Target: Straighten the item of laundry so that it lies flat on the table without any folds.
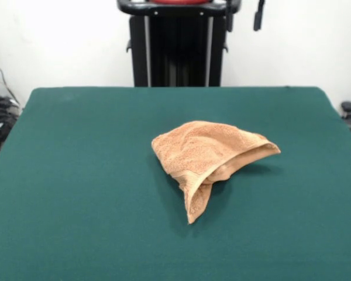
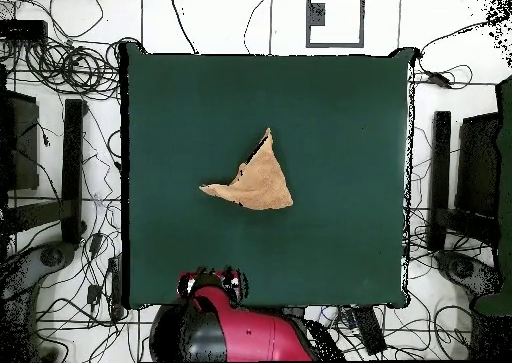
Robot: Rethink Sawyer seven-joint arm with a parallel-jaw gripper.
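Note:
The orange-tan towel (image 1: pixel 207 153) lies near the middle of the dark green table (image 1: pixel 76 175). It is folded over itself into a rough triangle, with an open fold on its right side and a narrow tip pointing toward the camera. In the overhead view the towel (image 2: pixel 258 182) is a triangle with one point toward the far edge of the table (image 2: pixel 340 109). My gripper (image 1: pixel 244 16) is drawn back at the top edge of the front view, high and far from the towel. Its two dark fingertips (image 1: pixel 258 14) stand apart with nothing between them. In the overhead view the gripper (image 2: pixel 211 281) sits at the table's near edge.
The black pedestal (image 1: pixel 178 47) stands behind the table's far edge. The red arm (image 2: pixel 235 334) is folded back at the base. Cables (image 2: pixel 70 69) and dark stands (image 2: pixel 72 169) lie on the floor around the table.

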